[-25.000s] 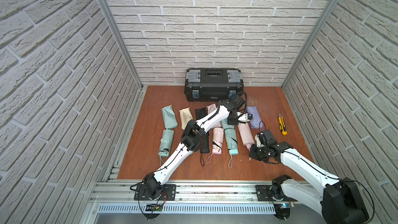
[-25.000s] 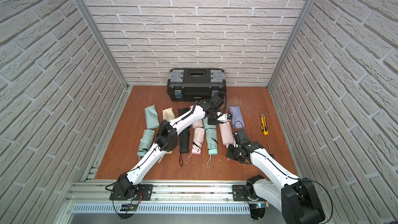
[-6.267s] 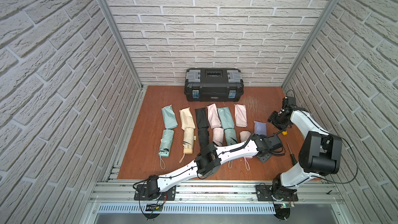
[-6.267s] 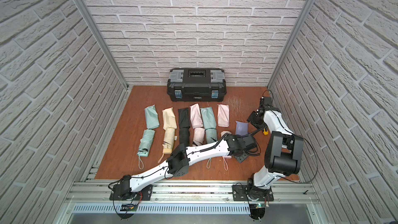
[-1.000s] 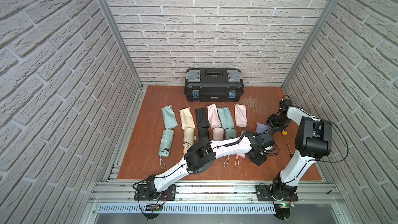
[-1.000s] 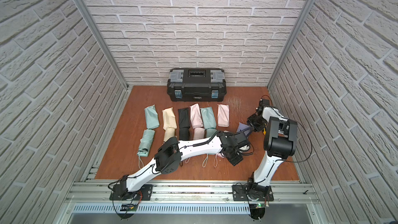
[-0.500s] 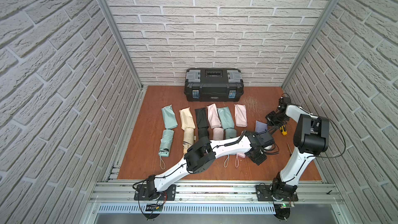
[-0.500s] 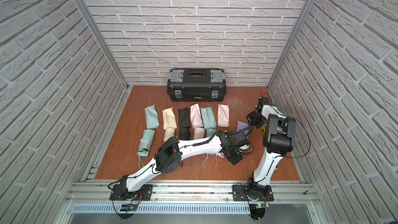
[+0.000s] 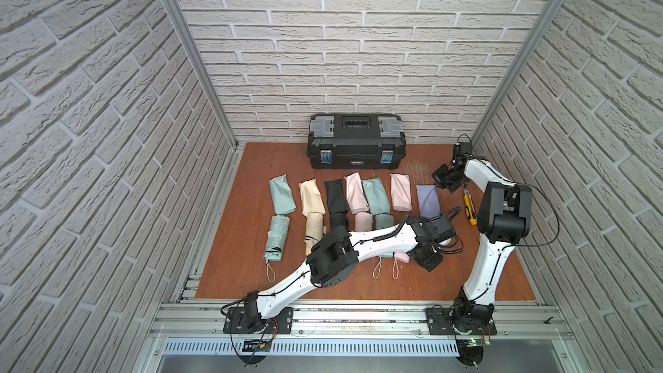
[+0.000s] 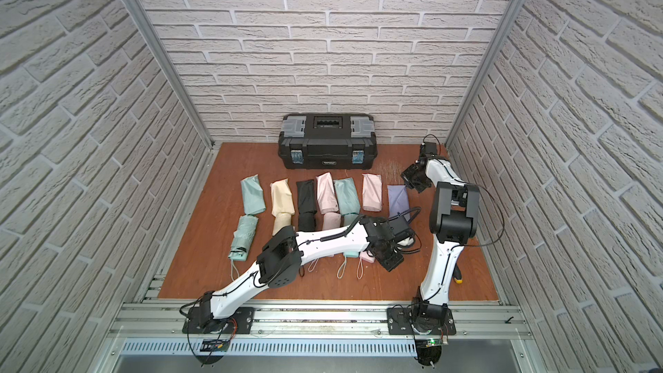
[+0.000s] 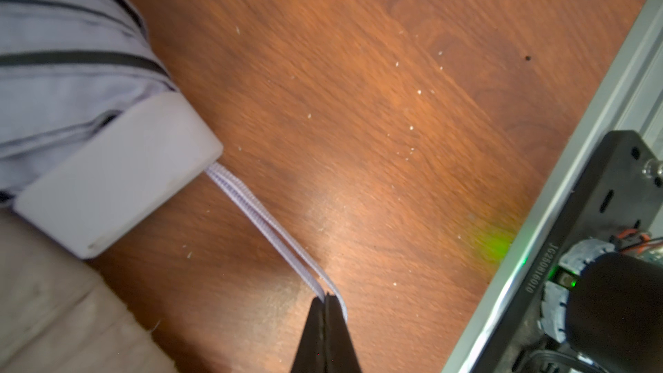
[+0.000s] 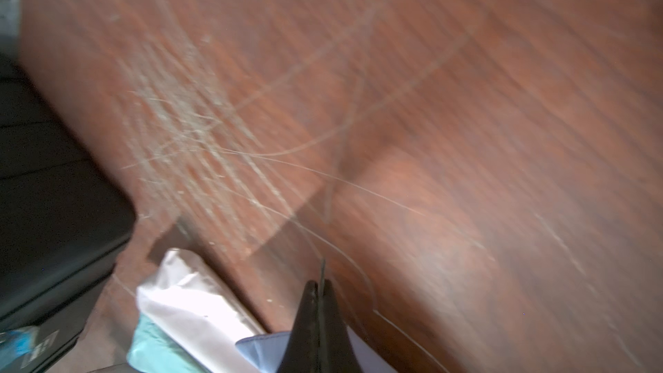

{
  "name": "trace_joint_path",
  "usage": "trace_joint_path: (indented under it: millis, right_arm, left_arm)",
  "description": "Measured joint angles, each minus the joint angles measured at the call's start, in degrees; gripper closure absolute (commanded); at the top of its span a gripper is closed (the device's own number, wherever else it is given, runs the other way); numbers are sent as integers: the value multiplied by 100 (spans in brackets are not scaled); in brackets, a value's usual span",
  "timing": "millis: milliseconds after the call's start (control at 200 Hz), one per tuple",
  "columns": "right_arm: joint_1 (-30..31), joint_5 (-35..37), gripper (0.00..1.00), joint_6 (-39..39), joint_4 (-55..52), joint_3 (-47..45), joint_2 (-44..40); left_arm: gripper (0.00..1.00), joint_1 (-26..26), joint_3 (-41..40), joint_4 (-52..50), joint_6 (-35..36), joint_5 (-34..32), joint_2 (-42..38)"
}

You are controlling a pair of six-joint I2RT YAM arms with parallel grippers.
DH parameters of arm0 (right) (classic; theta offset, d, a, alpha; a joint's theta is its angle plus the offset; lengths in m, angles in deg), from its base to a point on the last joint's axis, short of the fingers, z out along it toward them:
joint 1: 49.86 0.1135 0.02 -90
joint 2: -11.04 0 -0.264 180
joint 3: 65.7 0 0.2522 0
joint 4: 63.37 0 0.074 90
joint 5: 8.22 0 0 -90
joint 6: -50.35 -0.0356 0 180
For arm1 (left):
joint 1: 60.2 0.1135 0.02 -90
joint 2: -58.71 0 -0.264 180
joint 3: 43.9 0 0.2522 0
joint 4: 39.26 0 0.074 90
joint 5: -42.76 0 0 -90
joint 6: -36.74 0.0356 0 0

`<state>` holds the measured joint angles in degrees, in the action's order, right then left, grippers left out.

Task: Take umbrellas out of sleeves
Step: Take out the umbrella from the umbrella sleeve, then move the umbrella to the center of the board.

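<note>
"JC250816010" on the black base plate (image 11: 610, 170) (toolbox (image 9: 355, 145) label illegible)

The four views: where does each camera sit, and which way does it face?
Top views: high over the front rail, facing down at the table; both arms show.
Left wrist: on the left arm, facing the left gripper, shut on the wrist loop of the lavender umbrella.
Right wrist: on the right arm, facing scratched wood past the shut right gripper.
Shared: right wrist and top views show the toolbox and lavender sleeve.
</note>
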<state>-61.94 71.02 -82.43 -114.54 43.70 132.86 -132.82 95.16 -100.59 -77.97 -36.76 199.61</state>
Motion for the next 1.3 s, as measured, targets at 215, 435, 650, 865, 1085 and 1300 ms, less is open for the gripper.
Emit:
trace_joint_path:
  millis: [215,435,650,865,1085,1300]
  right_arm:
    - [9,7,96,20,225,249,236]
    - [20,-33,54,186,354,437,310]
    - [122,332,31,581,590,-435,-404]
    - [295,949,32,975,984,-2013,-2559]
    - [568,1591,29,1440,2070,-4570,-5051]
    - [1032,2597,34,2312,3178,-6356,-6328]
  left_arm:
    - [100,-20,0,-44,9,37,0]
    - [78,-20,-31,-35,61,15,-63]
    - [69,-28,-181,105,234,-201,-883]
    - [3,-68,-1541,1078,382,-778,-3152]
    - [2,737,-5160,2861,415,-1720,-6323]
    - [2,2553,-8102,3423,442,-3106,-8784]
